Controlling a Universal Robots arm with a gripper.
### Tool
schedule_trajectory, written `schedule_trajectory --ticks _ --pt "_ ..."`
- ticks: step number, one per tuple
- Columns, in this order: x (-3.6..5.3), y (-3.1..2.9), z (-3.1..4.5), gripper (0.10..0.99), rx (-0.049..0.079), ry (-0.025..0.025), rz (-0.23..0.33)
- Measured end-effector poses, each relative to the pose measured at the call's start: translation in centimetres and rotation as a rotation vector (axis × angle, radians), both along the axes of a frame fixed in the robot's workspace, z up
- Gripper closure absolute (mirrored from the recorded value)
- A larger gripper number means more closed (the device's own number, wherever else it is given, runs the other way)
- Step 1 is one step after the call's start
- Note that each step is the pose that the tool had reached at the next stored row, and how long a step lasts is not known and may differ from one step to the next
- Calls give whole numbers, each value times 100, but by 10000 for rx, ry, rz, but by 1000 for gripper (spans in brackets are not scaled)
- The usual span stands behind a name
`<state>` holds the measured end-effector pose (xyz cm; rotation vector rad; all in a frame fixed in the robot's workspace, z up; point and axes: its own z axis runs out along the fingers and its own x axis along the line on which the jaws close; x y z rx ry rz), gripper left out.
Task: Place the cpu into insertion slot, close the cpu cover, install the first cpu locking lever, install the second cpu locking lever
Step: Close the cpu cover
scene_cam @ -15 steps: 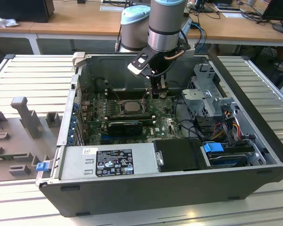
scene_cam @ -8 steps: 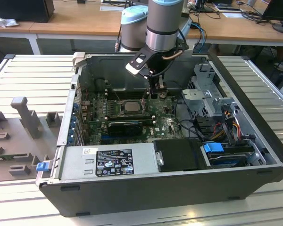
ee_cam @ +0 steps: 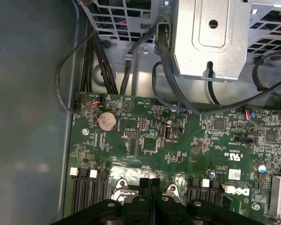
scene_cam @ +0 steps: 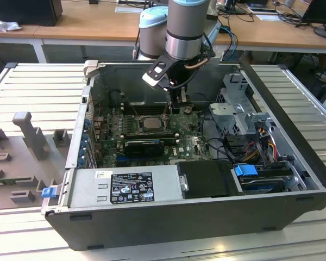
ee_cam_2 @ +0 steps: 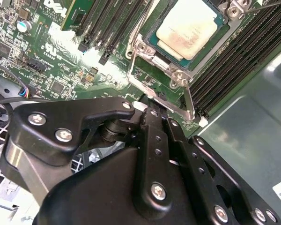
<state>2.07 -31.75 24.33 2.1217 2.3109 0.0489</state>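
Note:
The cpu (ee_cam_2: 189, 26), a small square chip with a dull silver top, lies flat in the insertion slot (ee_cam_2: 154, 63) on the green board. The cpu cover (ee_cam_2: 205, 50), a thin silver frame, stands open beside it. One wire locking lever (ee_cam_2: 189, 101) runs along the socket's side towards my gripper; another lever (ee_cam_2: 139, 28) stands raised at the far side. My gripper (ee_cam: 151, 185) hangs just beside the socket with its black fingers pressed together. The lever end is not between them. In the exterior view the gripper (scene_cam: 176, 103) stands just to the right of the cpu (scene_cam: 150, 123).
Long black memory slots (ee_cam_2: 225, 56) flank the socket. A black fan card (scene_cam: 144, 145) lies in front of it. The metal drive cage (scene_cam: 236, 103) and loose black cables (ee_cam: 168, 89) stand close on the exterior view's right. Case walls (scene_cam: 79, 125) ring the board.

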Motion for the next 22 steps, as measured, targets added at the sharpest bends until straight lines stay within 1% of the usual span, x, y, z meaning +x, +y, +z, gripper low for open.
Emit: schedule_trajectory --ticks 6,10,12,14,15,17,18,22 --pt "-77 0 -5 980 0 1 0" --pt "-158 0 -22 980 2 0 0" --pt "-215 0 -50 980 0 -1 -1" --pt "-240 0 -80 980 0 -1 -1" --pt "-260 0 -110 980 1 -2 3" --pt "-287 0 -148 980 0 -1 32" --pt "-309 0 -182 980 1 -1 92" --pt "-379 0 -231 980 6 13 204"
